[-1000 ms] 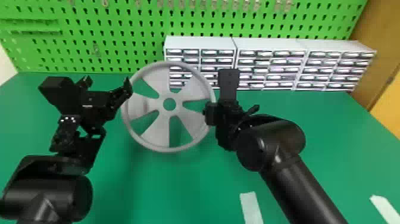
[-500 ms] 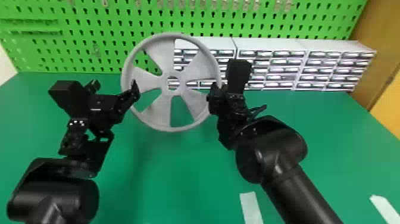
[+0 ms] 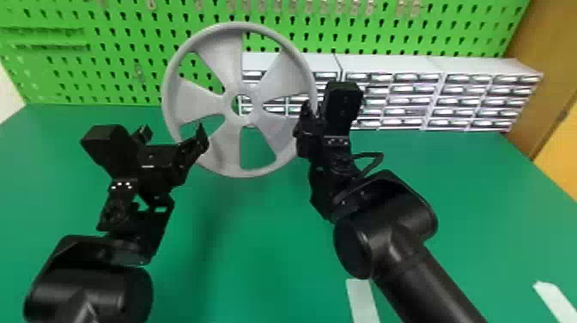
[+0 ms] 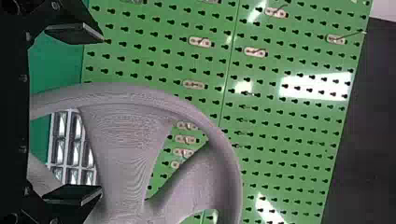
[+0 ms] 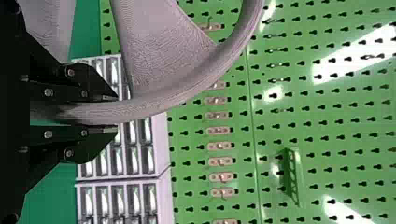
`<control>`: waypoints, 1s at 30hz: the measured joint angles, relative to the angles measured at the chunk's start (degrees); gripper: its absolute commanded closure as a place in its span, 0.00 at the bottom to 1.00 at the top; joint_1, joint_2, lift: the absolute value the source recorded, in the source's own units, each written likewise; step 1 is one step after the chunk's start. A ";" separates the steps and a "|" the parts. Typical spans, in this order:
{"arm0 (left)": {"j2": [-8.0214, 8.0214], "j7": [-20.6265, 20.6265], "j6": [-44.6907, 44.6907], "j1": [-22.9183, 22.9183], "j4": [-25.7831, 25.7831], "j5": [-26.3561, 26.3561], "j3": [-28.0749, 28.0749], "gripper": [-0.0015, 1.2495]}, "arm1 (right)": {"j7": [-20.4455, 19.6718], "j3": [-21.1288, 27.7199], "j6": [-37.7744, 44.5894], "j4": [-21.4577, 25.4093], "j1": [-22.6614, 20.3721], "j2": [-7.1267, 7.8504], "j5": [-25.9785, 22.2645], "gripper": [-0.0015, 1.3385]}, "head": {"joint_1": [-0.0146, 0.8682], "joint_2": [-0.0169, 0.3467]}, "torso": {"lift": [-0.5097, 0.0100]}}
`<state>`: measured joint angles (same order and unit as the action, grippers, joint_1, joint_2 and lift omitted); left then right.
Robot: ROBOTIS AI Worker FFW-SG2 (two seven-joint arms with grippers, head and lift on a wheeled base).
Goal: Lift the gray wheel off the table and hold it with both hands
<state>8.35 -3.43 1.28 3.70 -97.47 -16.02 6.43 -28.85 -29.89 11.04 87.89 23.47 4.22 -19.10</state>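
A green table [image 3: 257, 257] spreads across the head view, its surface smooth and darkened by a soft shadow near the middle; along its far side stands a row of white drawer cabinets [image 3: 386, 64], and nearer lie two pale strips, one [image 3: 362, 300] left of the other [image 3: 556, 298]

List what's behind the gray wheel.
Through the openings of the gray wheel you can see green pegboard, part of a drawer cabinet and, lower down, green tabletop. Whatever its solid rim, spokes and hub cover can't be seen.
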 measured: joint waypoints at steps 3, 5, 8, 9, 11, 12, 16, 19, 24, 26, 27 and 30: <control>0.00 -0.98 0.14 -0.28 0.02 -0.29 0.18 0.12 | 0.05 -0.28 -0.50 0.06 -0.01 0.01 0.47 0.81 | 0.82 0.09 | 0.79; 0.00 -1.36 0.52 -0.43 0.30 -0.48 0.24 0.12 | 0.10 -0.43 -0.62 0.19 -0.01 0.03 0.77 0.81 | 0.82 0.09 | 0.79; 0.00 -2.29 1.56 -0.61 0.83 -0.83 0.36 0.12 | 0.11 -0.54 -0.67 0.47 -0.03 0.08 1.28 0.81 | 0.82 0.09 | 0.79; 0.00 -2.89 2.08 -0.69 1.03 -0.92 0.44 0.13 | 0.11 -0.56 -0.73 0.56 -0.05 0.11 1.52 0.81 | 0.82 0.09 | 0.79; 0.00 -3.73 2.85 -0.80 1.34 -0.95 0.55 0.13 | 0.11 -0.56 -0.93 0.63 -0.09 0.15 1.87 0.81 | 0.82 0.09 | 0.79; 0.00 -4.02 3.20 -0.83 1.54 -0.96 0.59 0.13 | 0.11 -0.54 -1.11 0.66 -0.12 0.16 2.06 0.81 | 0.82 0.09 | 0.79; 0.00 -4.43 4.31 -0.89 2.55 -1.50 0.53 0.13 | 0.11 -0.54 -2.52 0.80 -0.27 0.28 2.93 0.81 | 0.82 0.09 | 0.79; 0.00 -4.40 4.66 -0.81 2.92 -1.75 0.49 0.13 | 0.11 -0.87 -4.11 0.86 -0.46 0.49 3.61 0.81 | 0.82 0.09 | 0.79; 0.00 -4.39 4.77 -0.44 3.12 -1.87 0.63 0.13 | 0.11 -1.61 -6.46 0.88 -0.88 0.80 4.63 0.81 | 0.82 0.09 | 0.79; 0.00 -4.39 4.78 -0.29 3.15 -1.91 0.74 0.13 | 0.11 -1.96 -7.07 0.88 -1.00 0.88 4.91 0.81 | 0.82 0.09 | 0.79; 0.00 -4.39 4.79 -0.23 3.16 -1.92 0.78 0.13 | 0.11 -2.11 -7.25 0.88 -1.05 0.92 5.01 0.81 | 0.82 0.09 | 0.79; 0.00 -4.39 4.93 -0.04 3.16 -1.99 0.90 0.13 | 0.11 -2.60 -7.55 0.88 -1.22 1.03 5.23 0.81 | 0.82 0.09 | 0.79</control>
<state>8.35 -7.82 6.21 3.66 -94.31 -18.01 7.34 -28.74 -32.49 3.49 88.77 22.26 5.25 -13.87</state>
